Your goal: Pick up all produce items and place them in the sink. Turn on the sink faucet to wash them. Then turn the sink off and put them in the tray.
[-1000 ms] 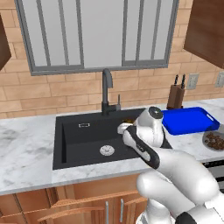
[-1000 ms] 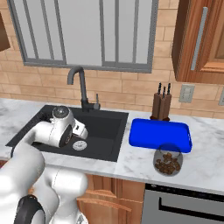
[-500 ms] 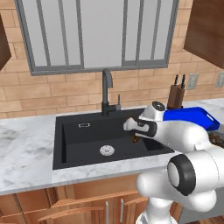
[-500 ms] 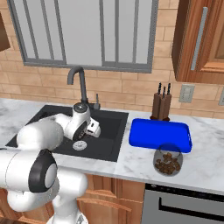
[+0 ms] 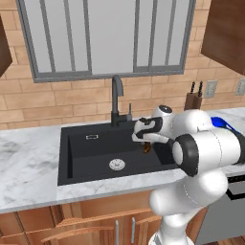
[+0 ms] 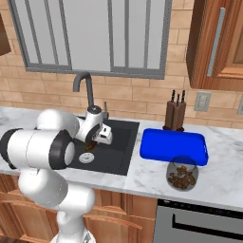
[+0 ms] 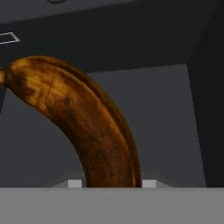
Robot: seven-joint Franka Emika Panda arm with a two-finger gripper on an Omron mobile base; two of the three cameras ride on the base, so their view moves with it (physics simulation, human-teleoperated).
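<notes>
Hand view puts the banana-shaped piece (image 7: 83,131) squarely in the centre of the frame, curving up from the bottom edge toward the upper left, dark brown with orange streaks, against the matte-black floor and walls of the sink (image 7: 166,109); it rises from just where the finger tips should stand, so I judge the gripper closed on its lower end. In the left base view the gripper (image 5: 145,139) sits at the middle of the frame, over the right part of the basin and lower right of the black gooseneck faucet (image 5: 116,98), with a small brown bit of the piece poking out beneath the hand. The right base view shows the same from the other side, the hand left of centre above the basin, the round silver drain just below it. The piece hangs above the basin, clear of the floor, which suits either a drop for washing or a lift out; which step this is cannot be read from these pictures. No water can be made out at the spout. The blue tray (image 6: 173,146) lies right of centre on the marble counter, beside the sink, with a knife block behind it and a round dish of brown lumps in front.
</notes>
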